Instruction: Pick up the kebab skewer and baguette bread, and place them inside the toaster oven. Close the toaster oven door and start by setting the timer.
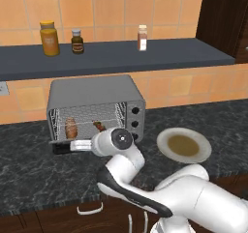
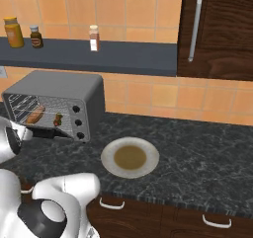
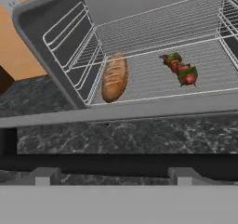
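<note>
The grey toaster oven (image 1: 97,89) stands on the counter with its door (image 3: 116,110) dropped down flat. On the wire rack inside lie the golden-brown baguette (image 3: 114,78) at the left and the kebab skewer (image 3: 180,69) with its red chunks at the right; both also show as baguette (image 1: 71,128) and skewer (image 1: 100,126). My gripper (image 3: 113,176) is open, low in front of the oven, its fingertips (image 3: 44,175) wide apart just below the door's dark bar handle (image 3: 116,165). From the side, the gripper (image 1: 60,148) sits at the door's outer edge. Three black knobs (image 1: 134,123) line the oven's right side.
A white plate (image 1: 184,145) with a brown centre lies on the dark stone counter to the oven's right. A shelf (image 1: 116,55) above carries a yellow jar (image 1: 49,38), a dark bottle (image 1: 77,41) and a shaker (image 1: 142,37). A dark wood cabinet (image 2: 217,29) hangs at the right.
</note>
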Controlling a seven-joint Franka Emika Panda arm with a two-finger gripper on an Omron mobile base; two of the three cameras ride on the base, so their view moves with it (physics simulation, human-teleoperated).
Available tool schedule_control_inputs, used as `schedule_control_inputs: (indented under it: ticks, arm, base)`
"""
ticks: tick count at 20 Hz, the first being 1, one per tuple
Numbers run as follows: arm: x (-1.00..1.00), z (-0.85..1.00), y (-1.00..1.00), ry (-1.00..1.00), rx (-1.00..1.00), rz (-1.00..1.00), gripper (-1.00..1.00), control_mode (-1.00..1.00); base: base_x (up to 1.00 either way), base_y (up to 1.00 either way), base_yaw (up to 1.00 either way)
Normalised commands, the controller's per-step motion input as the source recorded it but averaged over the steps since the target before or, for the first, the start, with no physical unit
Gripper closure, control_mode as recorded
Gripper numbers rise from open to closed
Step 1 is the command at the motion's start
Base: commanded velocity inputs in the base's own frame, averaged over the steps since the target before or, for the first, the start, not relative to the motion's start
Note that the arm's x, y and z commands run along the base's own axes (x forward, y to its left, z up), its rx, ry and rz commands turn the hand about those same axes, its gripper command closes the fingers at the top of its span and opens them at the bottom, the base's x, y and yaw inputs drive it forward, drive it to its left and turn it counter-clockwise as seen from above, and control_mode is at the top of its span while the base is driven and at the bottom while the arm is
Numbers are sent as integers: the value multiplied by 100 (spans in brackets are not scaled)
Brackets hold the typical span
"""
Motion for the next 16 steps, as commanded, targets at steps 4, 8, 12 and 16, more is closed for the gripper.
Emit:
schedule_control_inputs:
  ticks: [4,8,12,16]
  arm:
    - [90,39,-14,0,0,8,-100,-100]
    - [62,9,-6,-1,0,10,-100,-100]
    - [42,-4,-12,-1,0,10,-100,-100]
    - [32,-35,-16,-8,-2,9,-100,-100]
  base:
    - [0,0,0]
    - [0,0,0]
    - [0,0,0]
    - [0,0,0]
